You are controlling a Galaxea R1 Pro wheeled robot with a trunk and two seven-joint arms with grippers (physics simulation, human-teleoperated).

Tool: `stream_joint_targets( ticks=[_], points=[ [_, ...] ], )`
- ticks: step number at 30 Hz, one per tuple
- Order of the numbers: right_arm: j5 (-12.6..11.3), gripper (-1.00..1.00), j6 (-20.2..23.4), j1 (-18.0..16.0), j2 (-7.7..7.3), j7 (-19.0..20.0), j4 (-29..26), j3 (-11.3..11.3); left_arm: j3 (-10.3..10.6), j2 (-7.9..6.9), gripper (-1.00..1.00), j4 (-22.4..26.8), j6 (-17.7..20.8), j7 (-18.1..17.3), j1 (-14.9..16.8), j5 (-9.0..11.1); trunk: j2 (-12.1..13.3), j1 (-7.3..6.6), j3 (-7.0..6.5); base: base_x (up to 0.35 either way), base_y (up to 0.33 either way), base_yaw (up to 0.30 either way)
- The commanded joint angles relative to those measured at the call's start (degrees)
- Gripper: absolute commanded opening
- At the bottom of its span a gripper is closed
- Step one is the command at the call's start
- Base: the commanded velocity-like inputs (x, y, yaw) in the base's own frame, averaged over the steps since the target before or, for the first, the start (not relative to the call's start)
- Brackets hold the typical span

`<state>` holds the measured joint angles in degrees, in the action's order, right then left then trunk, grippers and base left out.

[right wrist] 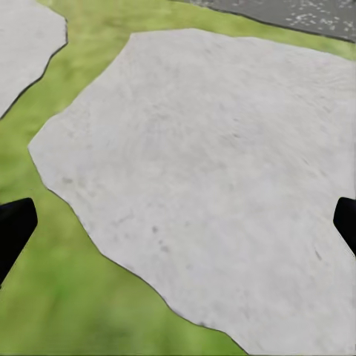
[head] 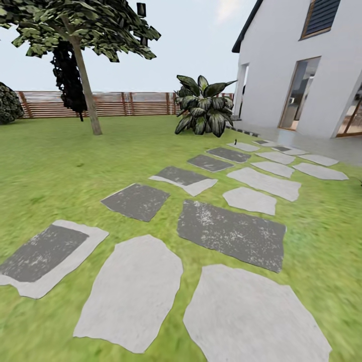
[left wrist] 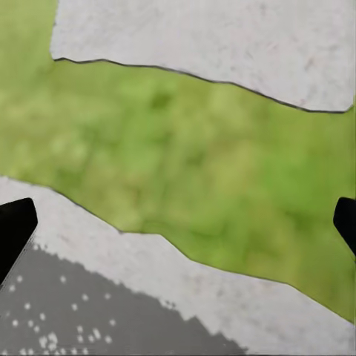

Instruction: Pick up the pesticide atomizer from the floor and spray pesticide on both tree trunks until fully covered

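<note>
I am in the garden, on a green lawn (head: 60,166) crossed by grey paving slabs. One tree (head: 80,25) stands at the far left, and its smooth grey-brown tree trunk (head: 85,85) leans slightly. The pesticide atomizer is out of view. My left gripper (left wrist: 180,226) is open and holds nothing; it hangs over a strip of grass between two slabs. My right gripper (right wrist: 180,226) is open too, above a pale slab (right wrist: 215,163), with nothing between its black fingertips (right wrist: 15,230).
Light and dark paving slabs (head: 229,234) run from the foreground toward a white house (head: 301,65) at the right. A broad-leaved plant (head: 203,108) stands by the house corner. A brown slat fence (head: 130,103) closes the far side. A dark narrow tree (head: 68,75) stands behind the trunk.
</note>
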<state>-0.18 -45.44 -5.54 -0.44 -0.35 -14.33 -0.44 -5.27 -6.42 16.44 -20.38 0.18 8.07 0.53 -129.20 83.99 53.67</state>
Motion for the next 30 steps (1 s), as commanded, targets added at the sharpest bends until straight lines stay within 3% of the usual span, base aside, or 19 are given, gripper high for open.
stream_joint_targets(
  ticks=[1,18,30],
  points=[
    [0.0,1.0,0.0,0.0,0.0,0.0,0.0,0.0,0.0,0.0,1.0,0.0,0.0,0.0,0.0,0.0,0.0,0.0,0.0,0.34,0.0,-0.005],
    [0.0,1.0,0.0,0.0,0.0,0.0,0.0,0.0,0.0,0.0,1.0,0.0,0.0,0.0,-0.1,0.0,0.0,0.0,0.0,0.34,0.0,-0.003],
    [0.0,1.0,0.0,0.0,0.0,0.0,0.0,0.0,-0.1,0.0,1.0,0.0,0.0,0.0,-0.1,0.0,0.0,0.0,0.0,0.34,0.0,-0.151]
  ],
)
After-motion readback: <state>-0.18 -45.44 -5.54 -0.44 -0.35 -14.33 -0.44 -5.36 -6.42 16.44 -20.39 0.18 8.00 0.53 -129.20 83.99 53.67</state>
